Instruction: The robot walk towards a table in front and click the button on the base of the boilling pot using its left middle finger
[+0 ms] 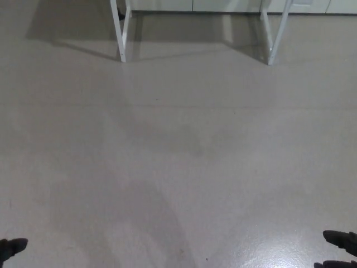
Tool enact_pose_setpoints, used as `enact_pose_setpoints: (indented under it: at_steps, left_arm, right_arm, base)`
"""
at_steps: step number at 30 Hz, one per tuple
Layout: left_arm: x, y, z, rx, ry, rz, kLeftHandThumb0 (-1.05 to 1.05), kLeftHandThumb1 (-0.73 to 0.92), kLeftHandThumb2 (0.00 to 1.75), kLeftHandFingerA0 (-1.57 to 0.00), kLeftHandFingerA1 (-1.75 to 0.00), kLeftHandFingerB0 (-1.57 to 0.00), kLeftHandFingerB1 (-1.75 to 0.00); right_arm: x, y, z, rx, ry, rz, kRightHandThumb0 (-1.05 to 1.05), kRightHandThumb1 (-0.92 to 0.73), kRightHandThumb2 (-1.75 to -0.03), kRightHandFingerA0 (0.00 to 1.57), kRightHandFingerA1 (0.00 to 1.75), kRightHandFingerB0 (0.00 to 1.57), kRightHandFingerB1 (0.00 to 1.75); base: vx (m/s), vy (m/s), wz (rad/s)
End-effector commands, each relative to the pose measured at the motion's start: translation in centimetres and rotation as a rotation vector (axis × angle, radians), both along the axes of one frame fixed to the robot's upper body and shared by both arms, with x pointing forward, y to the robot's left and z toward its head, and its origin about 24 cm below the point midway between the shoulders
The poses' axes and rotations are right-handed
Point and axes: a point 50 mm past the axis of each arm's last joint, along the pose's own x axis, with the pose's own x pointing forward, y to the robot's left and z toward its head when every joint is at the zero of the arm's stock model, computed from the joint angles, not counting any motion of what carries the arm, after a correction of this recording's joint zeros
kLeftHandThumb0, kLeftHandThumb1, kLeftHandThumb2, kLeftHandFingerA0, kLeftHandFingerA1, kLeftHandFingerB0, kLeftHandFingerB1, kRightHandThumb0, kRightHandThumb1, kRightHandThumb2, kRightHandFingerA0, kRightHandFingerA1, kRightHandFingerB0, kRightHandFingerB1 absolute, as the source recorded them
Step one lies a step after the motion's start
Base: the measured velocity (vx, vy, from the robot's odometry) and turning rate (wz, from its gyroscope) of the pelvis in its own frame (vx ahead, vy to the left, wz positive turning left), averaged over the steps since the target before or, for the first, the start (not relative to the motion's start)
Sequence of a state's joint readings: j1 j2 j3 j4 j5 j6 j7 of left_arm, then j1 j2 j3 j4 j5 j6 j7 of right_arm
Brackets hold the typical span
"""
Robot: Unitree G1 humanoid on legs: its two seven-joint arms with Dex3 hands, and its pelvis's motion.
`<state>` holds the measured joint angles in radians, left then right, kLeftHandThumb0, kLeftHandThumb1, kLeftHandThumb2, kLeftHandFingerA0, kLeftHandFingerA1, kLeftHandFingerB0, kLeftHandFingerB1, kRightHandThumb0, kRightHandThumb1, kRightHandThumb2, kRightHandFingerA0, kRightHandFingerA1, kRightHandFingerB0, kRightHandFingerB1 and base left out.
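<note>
Only the bench's white legs show, far across the grey floor; no pot visible. Left hand and right hand peek in; their grasp cannot be told.

- Only small parts of the robot show, both at the bottom edge of the head view.
- The left hand appears as a small black rounded lump in the lower left corner, matte, with a soft blunt tip; the frame cuts off the rest.
- The right hand appears in the lower right corner as two black, thick, rounded finger shapes, one above the other, with blunt ends.
- Both are uniformly dark; no cables, screws or markings can be made out at this size and blur.
</note>
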<state>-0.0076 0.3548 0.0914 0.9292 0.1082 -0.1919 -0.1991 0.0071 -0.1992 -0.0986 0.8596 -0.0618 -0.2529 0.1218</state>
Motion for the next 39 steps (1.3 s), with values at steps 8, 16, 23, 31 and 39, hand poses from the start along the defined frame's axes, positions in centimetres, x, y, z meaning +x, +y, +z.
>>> enact_pose_setpoints:
  at_steps: [8,16,23,31,39]
  left_arm:
    - [-2.2,0.0,-0.7,-0.004,0.022,-0.041,-0.41,0.54,0.57,-0.3,-0.35,-0.27,-0.3]
    - [-2.8,-0.1,-1.1,0.006,0.05,-0.052,-0.4,0.55,0.58,-0.32,-0.35,-0.27,-0.3]
    - [-3.3,0.0,-1.3,0.001,0.055,-0.042,-0.41,0.54,0.57,-0.34,-0.35,-0.29,-0.31]
    - [-3.4,0.1,-1.2,0.0,0.058,-0.046,-0.41,0.56,0.58,-0.32,-0.35,-0.27,-0.3]
    - [-3.0,0.2,-1.0,0.005,0.051,-0.048,-0.4,0.55,0.57,-0.34,-0.35,-0.28,-0.3]
  right_arm:
    - [-2.6,-1.3,-0.4,0.004,0.01,-0.024,-0.3,-0.47,-0.54,0.48,0.45,0.4,0.4]
    - [-3.4,-1.6,-0.8,-0.009,0.034,-0.024,-0.29,-0.48,-0.54,0.5,0.45,0.41,0.4]
    - [-3.9,-1.7,-0.9,-0.009,0.043,-0.016,-0.3,-0.48,-0.54,0.49,0.44,0.4,0.4]
    - [-3.7,-1.6,-0.9,-0.008,0.05,0.0,-0.31,-0.48,-0.54,0.48,0.44,0.39,0.4]
    - [-3.4,-1.3,-1.0,0.015,0.04,-0.021,-0.26,-0.48,-0.54,0.49,0.46,0.42,0.41]
  base:
    - [0.0,0.0,0.0]
    - [0.0,0.0,0.0]
    - [0.03,-0.005,0.09]
    - [0.03,0.088,-0.07]
    - [0.13,0.299,-0.07]
